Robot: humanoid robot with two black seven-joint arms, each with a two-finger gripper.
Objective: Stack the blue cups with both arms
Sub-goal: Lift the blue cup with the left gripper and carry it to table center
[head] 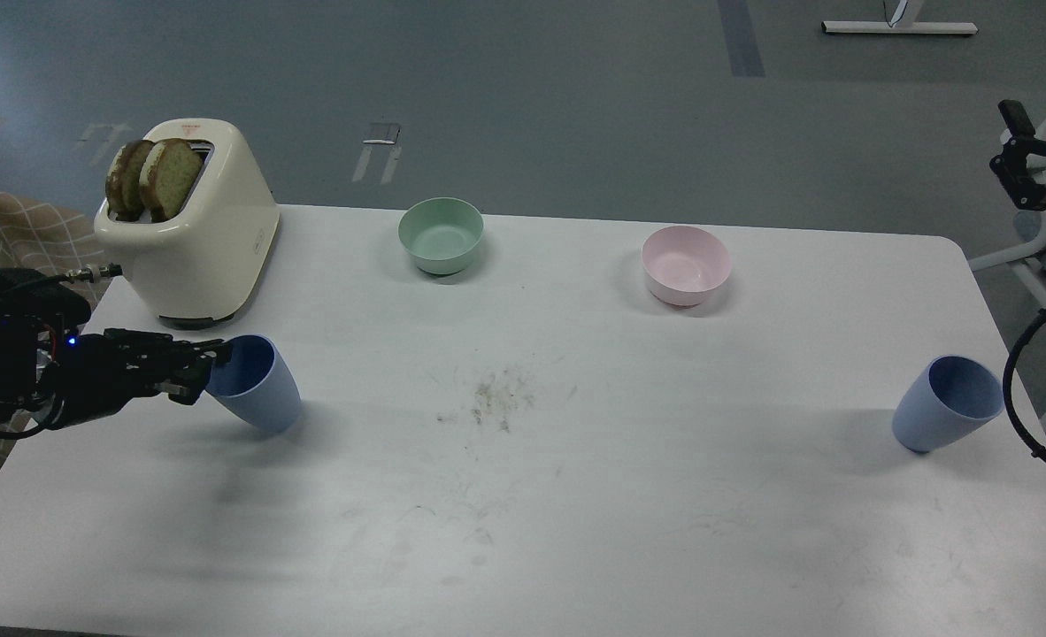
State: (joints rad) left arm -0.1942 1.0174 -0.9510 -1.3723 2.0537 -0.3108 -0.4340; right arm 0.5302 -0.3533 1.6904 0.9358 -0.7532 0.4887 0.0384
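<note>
One blue cup (257, 385) stands tilted on the white table (576, 495) at the left, just in front of the toaster. My left gripper (203, 372) comes in from the left and its fingertips touch the cup's left rim; the fingers look close together, but I cannot tell whether they pinch the cup wall. The other blue cup (946, 403) stands tilted near the table's right edge with nothing touching it. My right gripper (1019, 159) hangs far up at the right edge, off the table, seen small and dark.
A cream toaster (200, 230) with two slices of bread stands at the back left, close behind the left cup. A green bowl (441, 234) and a pink bowl (685, 264) sit along the far edge. A black cable (1019, 398) loops by the right cup.
</note>
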